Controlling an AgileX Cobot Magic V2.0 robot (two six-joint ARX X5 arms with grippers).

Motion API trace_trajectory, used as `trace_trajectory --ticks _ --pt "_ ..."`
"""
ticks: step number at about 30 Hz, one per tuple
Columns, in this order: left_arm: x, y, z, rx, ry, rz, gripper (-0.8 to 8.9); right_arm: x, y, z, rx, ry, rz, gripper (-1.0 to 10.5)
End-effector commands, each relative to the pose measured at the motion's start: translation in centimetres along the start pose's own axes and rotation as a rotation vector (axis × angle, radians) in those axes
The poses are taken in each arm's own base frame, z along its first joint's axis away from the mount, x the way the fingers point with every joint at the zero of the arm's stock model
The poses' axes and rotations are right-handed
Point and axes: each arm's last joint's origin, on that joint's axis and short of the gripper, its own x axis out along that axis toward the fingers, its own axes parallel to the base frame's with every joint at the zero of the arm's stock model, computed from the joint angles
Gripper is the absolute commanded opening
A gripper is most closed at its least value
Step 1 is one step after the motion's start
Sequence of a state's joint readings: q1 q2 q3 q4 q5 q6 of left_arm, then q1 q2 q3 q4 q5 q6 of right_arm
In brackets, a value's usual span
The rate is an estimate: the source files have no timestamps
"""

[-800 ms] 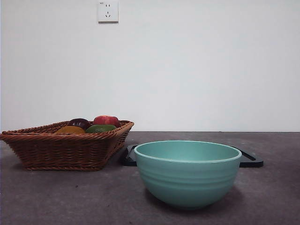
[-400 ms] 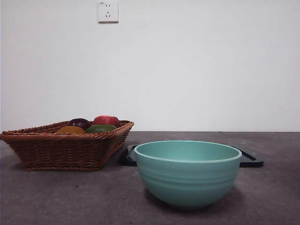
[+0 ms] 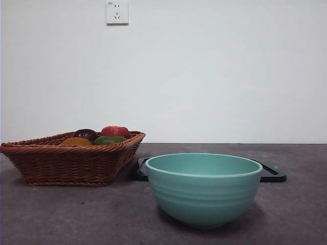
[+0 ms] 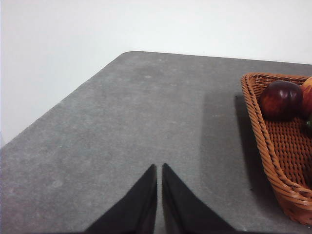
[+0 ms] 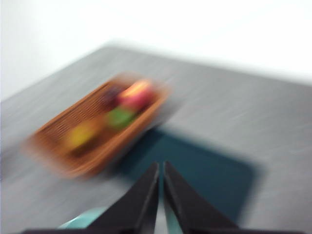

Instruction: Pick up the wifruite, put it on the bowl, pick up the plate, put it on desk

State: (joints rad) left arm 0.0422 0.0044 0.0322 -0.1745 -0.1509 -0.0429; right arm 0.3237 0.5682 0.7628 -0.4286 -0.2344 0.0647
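The yellow-orange wifruite (image 3: 76, 141) lies in the brown wicker basket (image 3: 66, 163) at the left, beside a dark purple fruit (image 3: 86, 134), a green one (image 3: 109, 139) and a red one (image 3: 115, 131). The mint-green bowl (image 3: 204, 190) stands in front on the desk (image 3: 76, 214), with the black plate (image 3: 273, 173) flat behind it. In the blurred right wrist view the wifruite (image 5: 80, 134) shows in the basket (image 5: 73, 161), the plate (image 5: 204, 170) beside it, and my right gripper (image 5: 161, 168) is shut, high above them. My left gripper (image 4: 159, 169) is shut over bare desk (image 4: 122, 122), left of the basket (image 4: 273, 165).
A wall socket (image 3: 117, 12) sits high on the white wall behind the table. The desk's far edge and rounded corner (image 4: 127, 52) show in the left wrist view. The purple fruit (image 4: 281, 100) lies in the basket's far corner there.
The front view barely changes. The right wrist picture is motion-blurred, so the right arm is moving.
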Motion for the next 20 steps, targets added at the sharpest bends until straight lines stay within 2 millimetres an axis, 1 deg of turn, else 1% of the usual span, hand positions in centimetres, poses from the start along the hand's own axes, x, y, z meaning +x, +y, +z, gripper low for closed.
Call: trace_trajectory --ticks 1,4,9,15,20 --pt "0.2 0.0 -0.7 0.001 0.026 0.003 0.15 -0.7 -1.6 -2.0 -0.039 -0.137 -0.134 0.1" --pt "0.2 0.0 -0.7 0.001 0.026 0.003 0.15 -1.3 -2.6 -4.7 -0.066 -0.239 -0.24 0.1" --pt "0.2 0.0 -0.7 0.001 0.026 0.003 0.15 -1.4 -3.3 -8.7 -0.078 -0.291 -0.353 0.1" --pt "0.2 0.0 -0.7 0.001 0.026 0.003 0.15 -0.6 -4.0 -12.7 -0.065 -0.273 -0.414 0.1" --pt "0.2 0.0 -0.7 0.001 0.026 0.003 0.15 0.1 -4.4 -15.2 -0.05 -0.237 -0.427 0.1"
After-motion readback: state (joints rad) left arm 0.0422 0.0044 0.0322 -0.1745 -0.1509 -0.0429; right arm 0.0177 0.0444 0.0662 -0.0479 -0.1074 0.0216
